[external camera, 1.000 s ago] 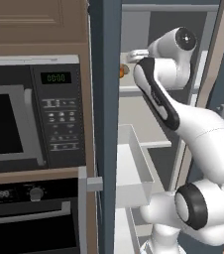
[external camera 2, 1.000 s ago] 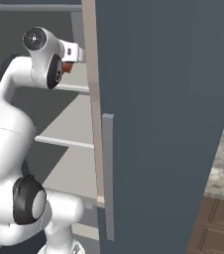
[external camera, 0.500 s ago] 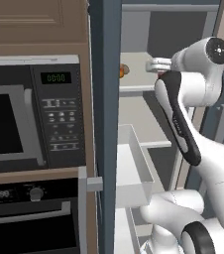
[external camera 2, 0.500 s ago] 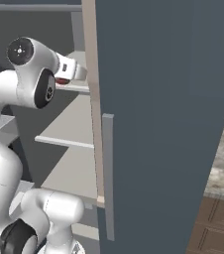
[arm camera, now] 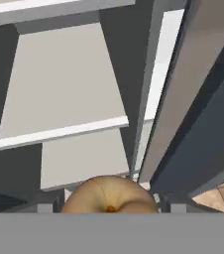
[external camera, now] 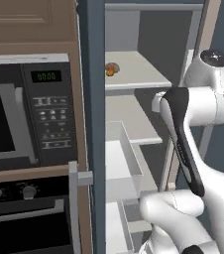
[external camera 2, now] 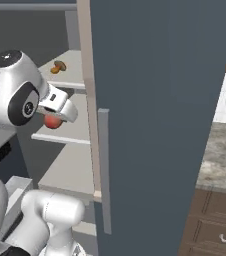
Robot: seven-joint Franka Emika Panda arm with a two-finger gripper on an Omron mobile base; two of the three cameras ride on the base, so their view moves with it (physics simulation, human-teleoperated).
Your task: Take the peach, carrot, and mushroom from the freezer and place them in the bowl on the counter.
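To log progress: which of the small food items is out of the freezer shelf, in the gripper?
The peach, red and round, sits in the gripper; the brown mushroom lies on the upper shelf.

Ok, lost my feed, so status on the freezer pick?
Gripper shut on the round red-orange peach. Brown-tan mushroom on the freezer's pale grey shelf. Dark blue-grey door close beside the arm.

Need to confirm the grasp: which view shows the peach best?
The hand view: the peach sits close up between the gripper's fingers. The right base view shows most of the red peach under the hand.
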